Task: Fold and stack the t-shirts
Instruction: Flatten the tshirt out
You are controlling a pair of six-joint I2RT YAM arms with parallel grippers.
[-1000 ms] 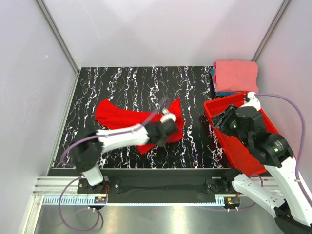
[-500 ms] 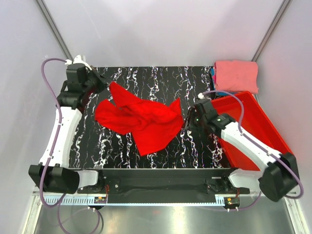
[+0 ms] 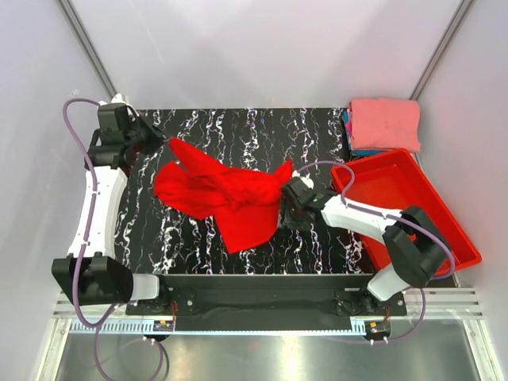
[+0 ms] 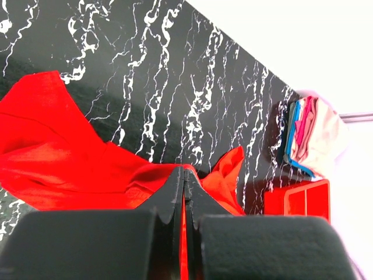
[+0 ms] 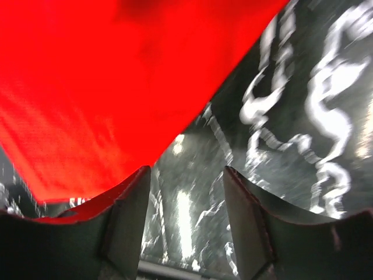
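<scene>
A bright red t-shirt [image 3: 230, 198] lies crumpled in the middle, one corner lifted at the far left. A pink t-shirt [image 3: 385, 123] sits folded on blue t-shirts [image 3: 347, 125], far right.

red t-shirt [image 3: 226, 198]: soft matt cloth, we can make out a fine weave
pink t-shirt [image 3: 386, 123]: fuzzier matt cloth
table [image 3: 238, 131]: black marble-look top, slightly glossy to us
bin [image 3: 397, 190]: smooth shiny plastic

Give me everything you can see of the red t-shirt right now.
The red t-shirt is bright, soft plain cloth, unfolded and rumpled, lying on the black marbled table. Its far-left corner is pinched in the shut left tool and drawn out toward it. The right tool sits open at its right edge, not gripping it.
</scene>
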